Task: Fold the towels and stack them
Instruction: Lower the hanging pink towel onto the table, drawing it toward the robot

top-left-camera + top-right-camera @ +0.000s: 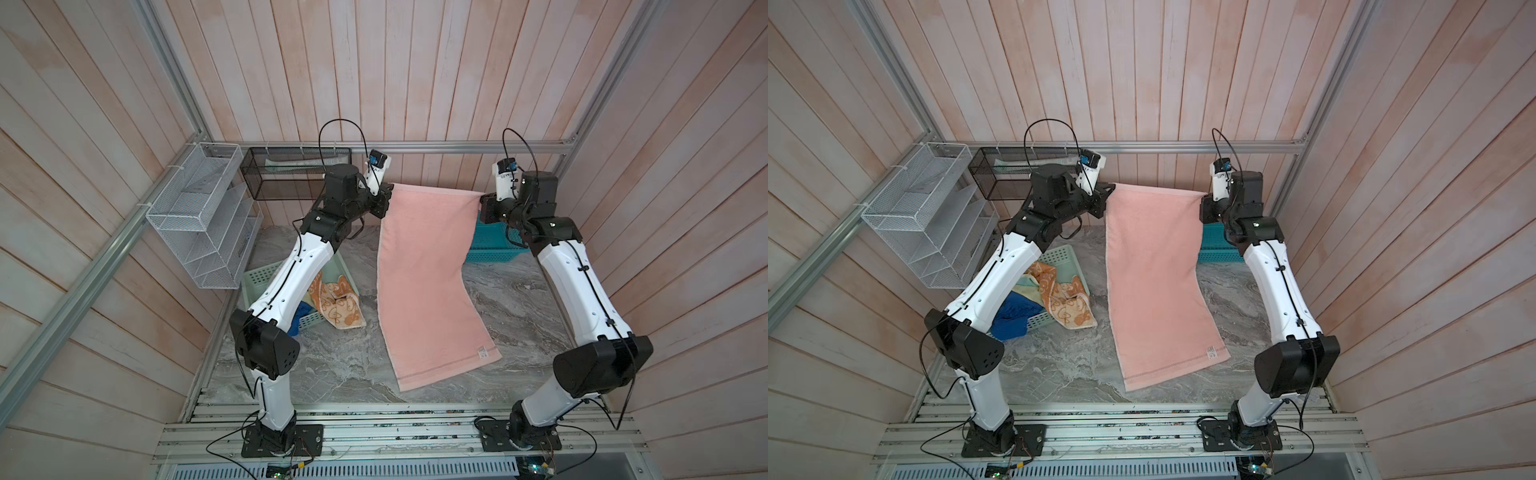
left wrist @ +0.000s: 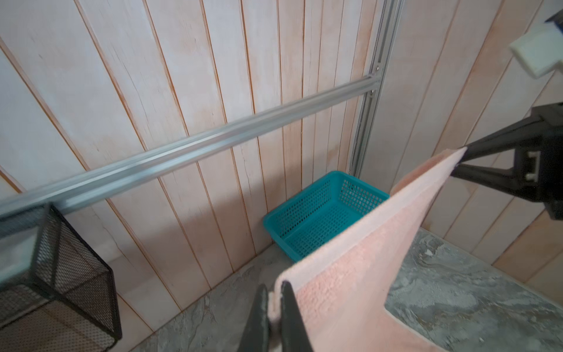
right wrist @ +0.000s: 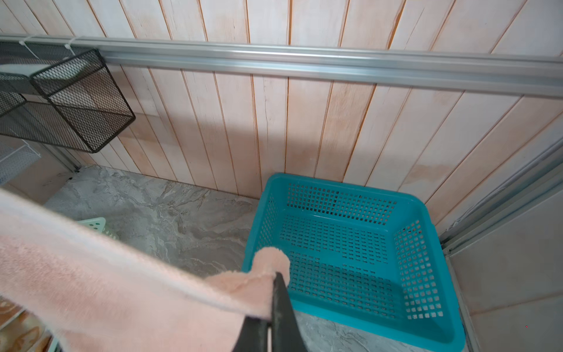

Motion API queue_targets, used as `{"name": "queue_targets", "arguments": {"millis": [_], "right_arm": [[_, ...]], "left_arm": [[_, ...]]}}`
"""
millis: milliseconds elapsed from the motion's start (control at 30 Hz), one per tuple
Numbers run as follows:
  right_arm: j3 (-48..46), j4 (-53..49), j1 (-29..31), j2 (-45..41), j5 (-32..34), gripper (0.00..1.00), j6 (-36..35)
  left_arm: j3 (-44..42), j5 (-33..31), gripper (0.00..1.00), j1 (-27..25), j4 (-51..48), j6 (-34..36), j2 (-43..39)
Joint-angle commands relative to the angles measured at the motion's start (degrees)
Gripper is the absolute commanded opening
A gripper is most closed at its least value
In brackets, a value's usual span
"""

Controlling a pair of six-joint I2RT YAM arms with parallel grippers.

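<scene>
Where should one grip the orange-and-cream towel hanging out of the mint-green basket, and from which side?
Grip the flap of the orange-and-cream towel that spills over the rim of the mint-green basket onto the table. Come from above, on the side toward the table's middle: that flap lies free, the rest is bunched in the basket.

The salmon-pink towel hangs from both clamped jaws onto the table.

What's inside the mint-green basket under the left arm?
Three crumpled towels: the orange-and-cream towel spilling over its rim, the blue towel, and a pale yellow towel. The left arm covers the rest of the mint-green basket.
</scene>
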Motion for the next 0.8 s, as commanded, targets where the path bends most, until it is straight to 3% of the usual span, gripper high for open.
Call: {"name": "queue_targets", "arguments": {"millis": [0,233,367,567,767], "right_arm": [[-4.99,2.86,-1.66,-3.19,3.42,0.0,1.31],[-26.67,5.21,-0.36,-12.13,1.2,0.0,4.68],[-42.89,7.49,1.14,-17.07,-1.42,0.0,11.06],[-62.02,12.88,2.42,-17.98,-6.6,0.0,23.99],[-69.57,15.27,6.55,-14.18,-7.59,0.0,29.26]], "left_arm": [[-7.47,-1.0,0.0,2.06,5.37,-2.9,-3.58],[-36.59,2.73,0.0,0.41,14.53,-13.55,-13.95],[-51.76,3.43,0.0,-2.93,18.06,-20.01,-16.09],[-63.84,5.97,0.0,-9.06,22.47,-28.88,-13.39],[-68.2,7.38,0.0,-12.51,22.76,-33.04,-9.08]]}}
